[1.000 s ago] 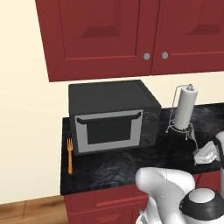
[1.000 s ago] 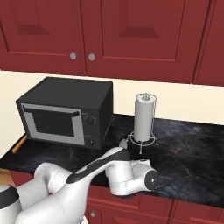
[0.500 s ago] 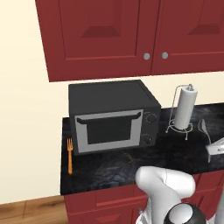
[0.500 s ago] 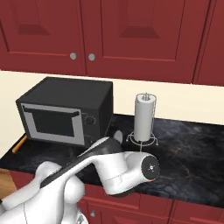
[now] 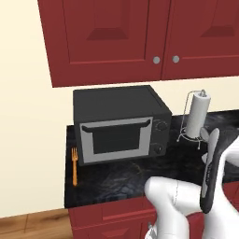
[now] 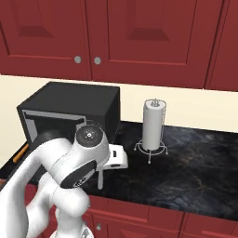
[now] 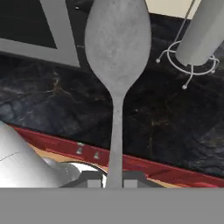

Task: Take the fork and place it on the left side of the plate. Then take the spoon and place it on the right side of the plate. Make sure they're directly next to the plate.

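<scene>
A grey spoon (image 7: 117,57) fills the middle of the hand view, bowl away from the hand. Its handle runs down between the two dark fingertips of my gripper (image 7: 114,180), which is shut on it. The spoon hangs in the air over the front edge of the black counter (image 7: 65,109), pointing toward the microwave (image 7: 39,26) and the paper towel holder (image 7: 197,39). The orange fork (image 5: 74,166) lies flat on the counter left of the microwave (image 5: 119,123), tines toward the wall; its end shows only as an orange stick in the right base view. The plate is out of view.
A paper towel roll on a wire stand (image 6: 153,124) stands right of the microwave (image 6: 69,109). Red wall cabinets (image 5: 140,37) hang above. Dark counter (image 6: 186,172) stretches to the right of the stand. My white arm (image 6: 74,162) blocks the counter's near left part.
The arm has swung up and to the left from the right part of the counter, taking the spoon with it. The fork has not moved.
</scene>
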Motion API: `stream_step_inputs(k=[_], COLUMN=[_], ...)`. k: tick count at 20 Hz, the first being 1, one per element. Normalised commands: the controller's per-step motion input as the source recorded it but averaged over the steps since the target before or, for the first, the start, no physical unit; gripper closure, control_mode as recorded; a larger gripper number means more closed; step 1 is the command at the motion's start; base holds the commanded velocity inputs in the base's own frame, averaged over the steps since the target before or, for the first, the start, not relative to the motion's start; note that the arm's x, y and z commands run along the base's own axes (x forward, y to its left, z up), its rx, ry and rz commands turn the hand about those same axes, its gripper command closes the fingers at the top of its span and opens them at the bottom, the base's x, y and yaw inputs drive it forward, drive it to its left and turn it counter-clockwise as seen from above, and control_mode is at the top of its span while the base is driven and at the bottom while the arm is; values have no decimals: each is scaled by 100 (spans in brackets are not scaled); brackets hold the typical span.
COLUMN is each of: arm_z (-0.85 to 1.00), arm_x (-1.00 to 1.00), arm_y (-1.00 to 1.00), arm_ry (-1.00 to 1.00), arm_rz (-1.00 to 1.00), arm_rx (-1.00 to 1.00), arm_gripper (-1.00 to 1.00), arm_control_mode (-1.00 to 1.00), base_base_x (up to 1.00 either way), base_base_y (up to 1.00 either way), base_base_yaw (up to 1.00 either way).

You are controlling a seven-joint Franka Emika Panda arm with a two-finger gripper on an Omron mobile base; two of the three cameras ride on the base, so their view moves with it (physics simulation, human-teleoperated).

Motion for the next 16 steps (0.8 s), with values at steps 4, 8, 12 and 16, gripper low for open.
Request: stream_step_inputs(k=[4,8,12,16], arm_z=[-4,-4,0,0], arm_x=[-4,0,0,0], arm_y=[100,58,4,0], arm_ry=[13,12,7,3], arm_rz=[-7,1,5,3], arm_rx=[-34,-13,0,0], arm_gripper=[100,100,100,100], arm_control_mode=[-100,-100,-100,100], base_base_x=[0,0,0,0], base_base_y=[0,0,0,0], base_base_yaw=[0,0,0,1])
